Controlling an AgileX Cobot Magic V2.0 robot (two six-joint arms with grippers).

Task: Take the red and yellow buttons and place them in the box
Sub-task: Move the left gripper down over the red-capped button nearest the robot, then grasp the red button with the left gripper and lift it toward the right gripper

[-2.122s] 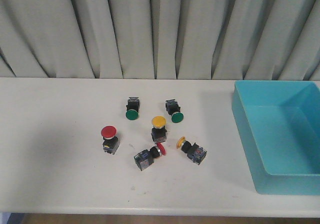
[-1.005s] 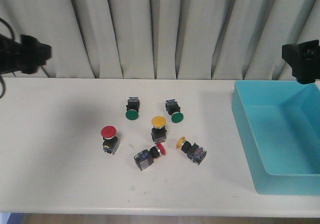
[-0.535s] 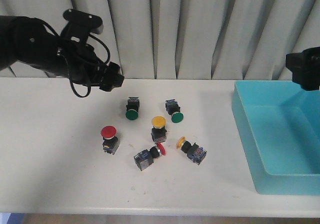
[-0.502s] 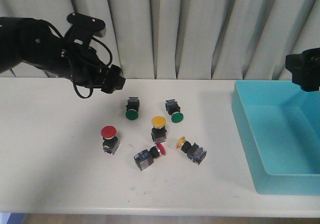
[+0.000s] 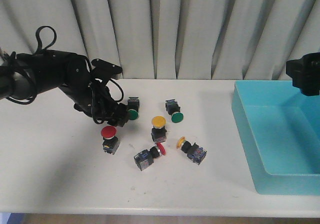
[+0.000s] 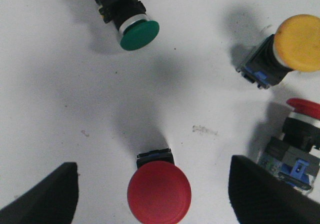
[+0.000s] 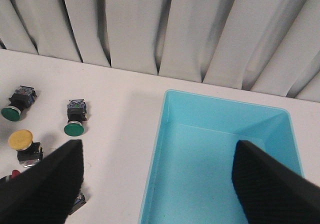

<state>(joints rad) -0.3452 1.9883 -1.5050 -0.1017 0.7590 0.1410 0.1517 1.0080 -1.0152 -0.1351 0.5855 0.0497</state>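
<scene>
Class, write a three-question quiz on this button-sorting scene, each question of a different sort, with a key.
1. True or false: the box already holds a button.
2. How many green-capped switches are on the table?
3. Which switch lies between the open left claw fingers? A) upright red button B) upright yellow button C) green one

Key: 1 false. 2 two, left one and right one. 3 A.
</scene>
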